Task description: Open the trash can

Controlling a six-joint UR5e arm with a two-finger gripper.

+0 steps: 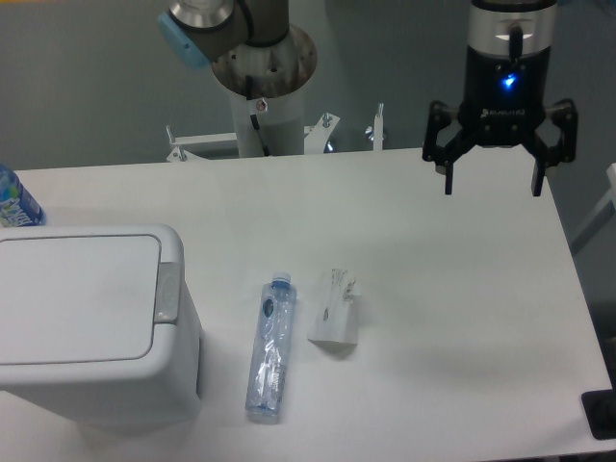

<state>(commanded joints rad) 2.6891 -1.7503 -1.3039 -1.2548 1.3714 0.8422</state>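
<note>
Nearest the camera: one trash can (pixel 91 327), front-left on the white table (pixel 462 318). Boxy white plastic body, rounded corners, flat white lid lying closed and flush. One small grey push-button tab (pixel 167 292) sits on the rim at the lid's right edge.

Count of loose items on the table: one clear water bottle (pixel 270 347) with a blue cap and blue label, lying on its side just right of the can, cap pointing away from the camera; one crumpled white paper piece (pixel 336 310) just beside the bottle, to its right, apart from it. A second bottle (pixel 15 199), blue-labelled, shows partly at the left edge behind the can.

One gripper (pixel 494 180), black, with a blue light lit on its body, hangs over the far right of the table, well apart from the can. Jaws spread wide, nothing between the two fingers (pixel 449 176). Arm base column (pixel 262 96) stands behind the far table edge.
</note>
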